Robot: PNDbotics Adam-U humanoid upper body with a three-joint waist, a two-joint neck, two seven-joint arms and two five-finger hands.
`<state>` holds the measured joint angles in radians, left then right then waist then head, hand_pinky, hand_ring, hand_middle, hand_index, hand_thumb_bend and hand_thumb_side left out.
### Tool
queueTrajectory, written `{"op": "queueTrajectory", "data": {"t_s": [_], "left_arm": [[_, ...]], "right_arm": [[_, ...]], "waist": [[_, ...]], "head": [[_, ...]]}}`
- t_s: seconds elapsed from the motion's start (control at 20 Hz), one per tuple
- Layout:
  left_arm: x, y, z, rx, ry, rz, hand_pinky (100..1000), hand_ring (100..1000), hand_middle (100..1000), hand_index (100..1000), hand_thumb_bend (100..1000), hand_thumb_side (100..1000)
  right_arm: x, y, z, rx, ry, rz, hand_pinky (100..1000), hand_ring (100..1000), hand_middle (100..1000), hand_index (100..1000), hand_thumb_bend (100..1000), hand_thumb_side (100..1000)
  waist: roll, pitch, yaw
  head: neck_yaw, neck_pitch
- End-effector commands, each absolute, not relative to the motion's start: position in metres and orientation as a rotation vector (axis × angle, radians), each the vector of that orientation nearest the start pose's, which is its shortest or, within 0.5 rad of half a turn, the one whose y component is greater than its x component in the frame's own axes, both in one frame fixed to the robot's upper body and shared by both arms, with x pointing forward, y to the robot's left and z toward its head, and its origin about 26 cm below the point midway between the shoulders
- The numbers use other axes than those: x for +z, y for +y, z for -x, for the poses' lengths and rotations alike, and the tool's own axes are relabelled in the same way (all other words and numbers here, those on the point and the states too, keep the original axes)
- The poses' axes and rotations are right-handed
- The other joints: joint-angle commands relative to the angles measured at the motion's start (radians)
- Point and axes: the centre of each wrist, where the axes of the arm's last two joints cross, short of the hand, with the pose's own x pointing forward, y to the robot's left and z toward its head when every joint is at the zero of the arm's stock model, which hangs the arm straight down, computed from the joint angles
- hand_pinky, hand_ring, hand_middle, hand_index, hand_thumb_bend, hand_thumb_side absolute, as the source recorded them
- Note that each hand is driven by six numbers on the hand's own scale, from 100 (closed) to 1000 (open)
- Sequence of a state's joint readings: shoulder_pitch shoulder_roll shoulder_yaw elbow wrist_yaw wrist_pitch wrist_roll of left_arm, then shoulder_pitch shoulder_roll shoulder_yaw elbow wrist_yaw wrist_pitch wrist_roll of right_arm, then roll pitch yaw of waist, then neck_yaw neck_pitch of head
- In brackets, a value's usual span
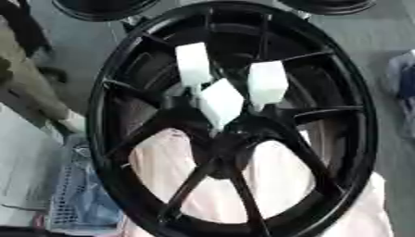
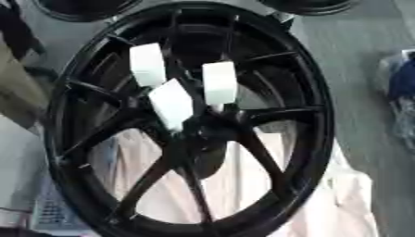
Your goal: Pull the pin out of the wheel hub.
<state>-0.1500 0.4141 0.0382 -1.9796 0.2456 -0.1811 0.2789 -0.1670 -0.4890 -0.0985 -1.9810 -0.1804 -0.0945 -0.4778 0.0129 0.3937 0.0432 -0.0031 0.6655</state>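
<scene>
While both eyes look down on the same scene, the black wheel hub (image 1: 99,115) fills nearly all of each view, lying over a pink cloth (image 1: 275,176) that shows through the gaps between the lower spokes.

Left eye vs right eye: left eye gives a much fuller look at the mesh basket (image 1: 66,203) by the lower-left of the hub, w/ something blue (image 1: 97,196) bundled inside it. Right eye only catches a sliver of that basket at the bottom-left corner. Right eye, though, opens up more of the grey floor (image 2: 356,51) on the hub's right side, and a blue-and-white bundle (image 2: 401,76) at the right edge sits further clear of the rim there.

Now the centre. Three white pins, block-shaped, stand up from the middle of the hub, close together: upper-left pin (image 1: 193,64), right pin (image 1: 267,83), and lower pin (image 1: 220,104), which is turned diamond-wise and sits nearest the hub's centre. Lower pin overlaps the foot of the upper-left one; can't tell if they actually touch. Each narrows toward the hub, so they look seated in it, not pulled.

Top edge: parts of two more dark wheels (image 1: 101,7), one by each upper corner, just beyond the hub's rim.

Hands: neither the L nor R hand shows in either eye, so spread, pressed or pinching, can't tell.
</scene>
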Motion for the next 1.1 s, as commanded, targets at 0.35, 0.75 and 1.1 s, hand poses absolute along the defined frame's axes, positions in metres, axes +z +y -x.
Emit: {"op": "queueTrajectory", "data": {"t_s": [0.35, 0.75, 1.1], "left_arm": [[0.176, 0.301, -0.283, 0.033, -2.342, -0.168, 846, 780, 660, 751, 105, 836], [0.188, 0.305, -0.285, -0.038, -2.374, -0.210, 844, 781, 661, 754, 100, 822], [0.213, 0.312, -0.288, -0.296, -2.410, -0.313, 837, 780, 662, 758, 100, 772]], "right_arm": [[0.198, -0.323, -0.282, -0.183, -2.318, 0.451, 775, 775, 804, 788, 100, 655], [0.197, -0.323, -0.282, -0.174, -2.319, 0.454, 775, 775, 804, 788, 100, 657], [0.195, -0.325, -0.281, -0.164, -2.311, 0.470, 776, 775, 804, 788, 100, 660]], "waist": [[0.001, -0.026, 0.000], [0.004, -0.022, 0.000], [0.010, -0.021, 0.003]], "head": [[-0.001, 0.000], [0.002, 0.010], [-0.005, 0.018]]}}
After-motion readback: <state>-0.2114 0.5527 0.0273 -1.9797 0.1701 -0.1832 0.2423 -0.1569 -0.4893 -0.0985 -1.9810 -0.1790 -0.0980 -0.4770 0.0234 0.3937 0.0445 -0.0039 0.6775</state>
